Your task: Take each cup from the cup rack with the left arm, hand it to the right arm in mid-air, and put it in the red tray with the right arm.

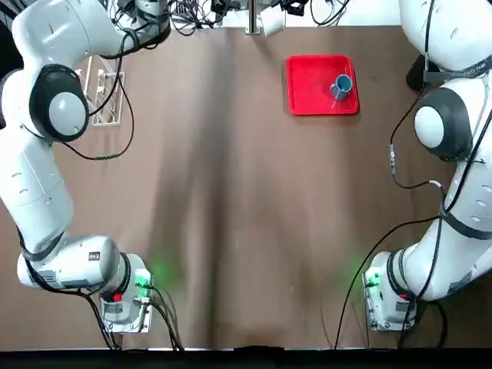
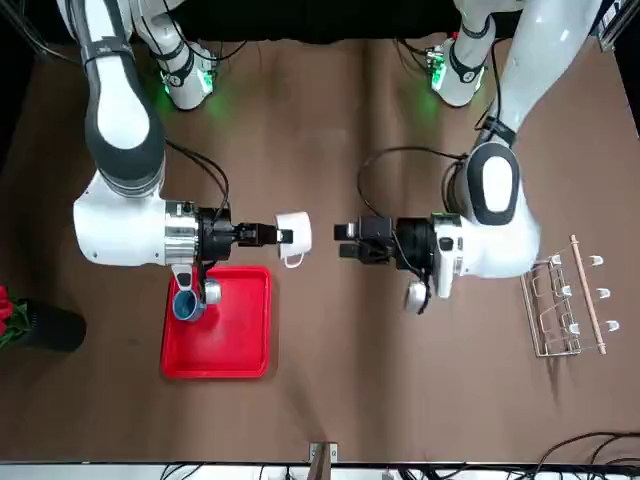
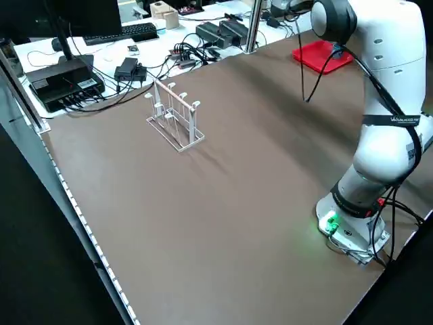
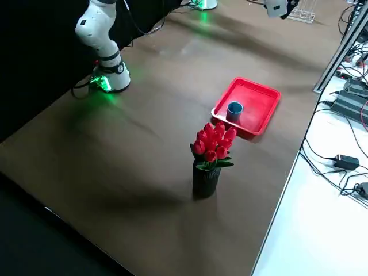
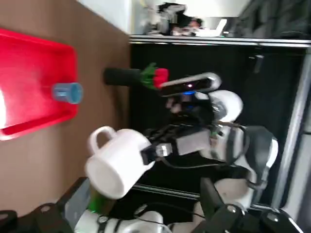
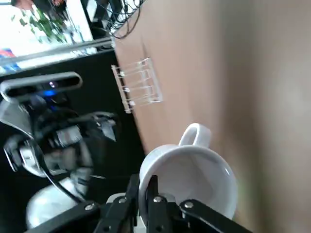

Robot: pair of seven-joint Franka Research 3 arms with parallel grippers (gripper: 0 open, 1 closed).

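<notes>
While the rack (image 2: 568,305) stands on the worktop (image 2: 450,380) and the blue mug (image 2: 187,305) sits in the red tray (image 2: 240,340), the right jaws (image 2: 284,236) grip the white mug (image 2: 295,237) mid-air, facing the left arm's parted, unladen jaws (image 2: 345,240).

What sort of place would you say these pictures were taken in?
Probably a robotics lab or workshop: two robot arms stand at one brown table, raised cameras watch from several sides, and a keyboard and loose cabling share the white desk alongside.
</notes>
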